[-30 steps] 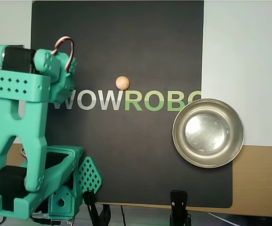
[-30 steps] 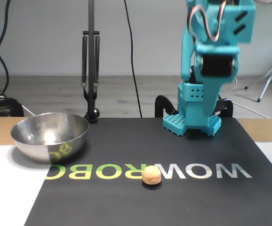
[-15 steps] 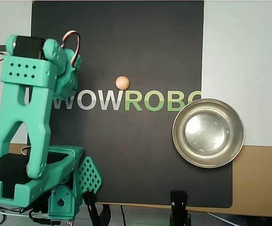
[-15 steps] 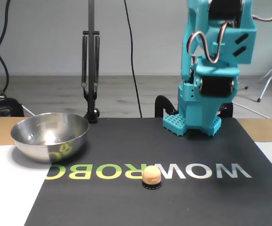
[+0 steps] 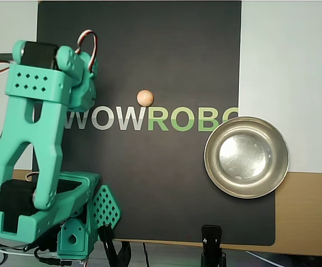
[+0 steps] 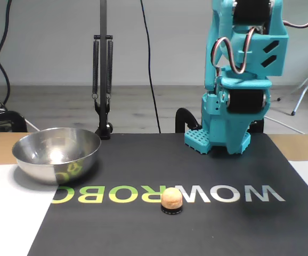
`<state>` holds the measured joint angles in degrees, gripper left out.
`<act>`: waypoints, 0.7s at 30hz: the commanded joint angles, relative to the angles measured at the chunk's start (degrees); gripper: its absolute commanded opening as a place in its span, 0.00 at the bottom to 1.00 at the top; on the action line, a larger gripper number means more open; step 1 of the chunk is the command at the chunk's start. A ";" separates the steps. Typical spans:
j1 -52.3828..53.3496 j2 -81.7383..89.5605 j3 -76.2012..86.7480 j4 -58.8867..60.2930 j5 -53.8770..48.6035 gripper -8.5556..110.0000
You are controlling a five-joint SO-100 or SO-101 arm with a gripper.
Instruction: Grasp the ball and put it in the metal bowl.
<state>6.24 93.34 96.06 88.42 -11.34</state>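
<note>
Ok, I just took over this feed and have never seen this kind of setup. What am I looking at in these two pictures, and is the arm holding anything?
The teal plastic machine is a small robot arm, bolted at the edge of a black mat printed WOWROBO. One picture looks straight down from above; the other is taken from table height, facing the arm across the mat. On the mat lies a small tan wooden ball, just beyond the lettering in the overhead view and in front of it in the fixed view. To one side sits a round shiny steel bowl, empty, partly off the mat. The ball lies free; nothing touches it. The arm is folded near its base, well apart from the ball. Its gripper fingers are hidden, so I cannot tell whether they are open.
</note>
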 commanded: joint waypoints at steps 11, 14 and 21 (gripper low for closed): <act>0.62 0.35 -1.49 -0.44 -28.56 0.08; 0.97 0.35 -1.49 -0.44 -36.04 0.08; 1.05 0.26 -1.41 0.09 -50.80 0.08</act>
<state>6.94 93.34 96.06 88.24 -58.97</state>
